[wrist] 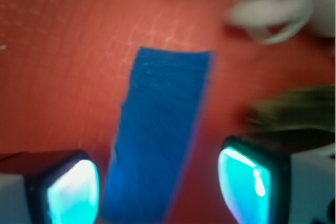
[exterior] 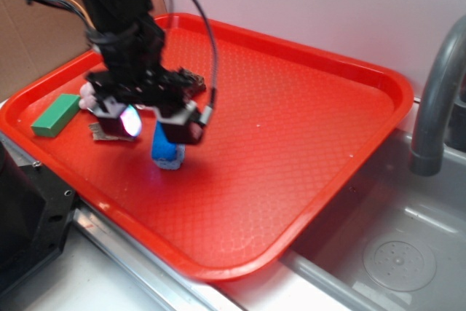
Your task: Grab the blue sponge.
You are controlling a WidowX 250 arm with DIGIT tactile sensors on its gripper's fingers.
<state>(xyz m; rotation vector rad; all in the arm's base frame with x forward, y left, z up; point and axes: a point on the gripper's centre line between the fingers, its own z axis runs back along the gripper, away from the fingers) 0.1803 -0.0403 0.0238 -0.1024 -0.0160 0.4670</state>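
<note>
Wrist view puts the blue sponge (wrist: 160,140) running lengthwise between our two glowing fingertip pads (wrist: 73,195), with red tray showing on either side of it, so our gripper (wrist: 157,192) is spread wide and grasping nothing yet. We straddle the sponge across its narrow width, which we judge is the easy way to pinch it.

From the exterior view the gripper (exterior: 156,125) hangs low over the left part of the red tray (exterior: 328,172), and the blue sponge (exterior: 167,152) peeks out just beneath it, resting on the tray floor. Whether the fingers already reach down to the sponge's sides we cannot tell.

A green block (exterior: 56,115) lies near the tray's left rim, apart from the sponge. Some pale and dark clutter sits just behind the gripper, too blurred to name. A grey faucet (exterior: 437,100) stands at the right, beyond the tray.
</note>
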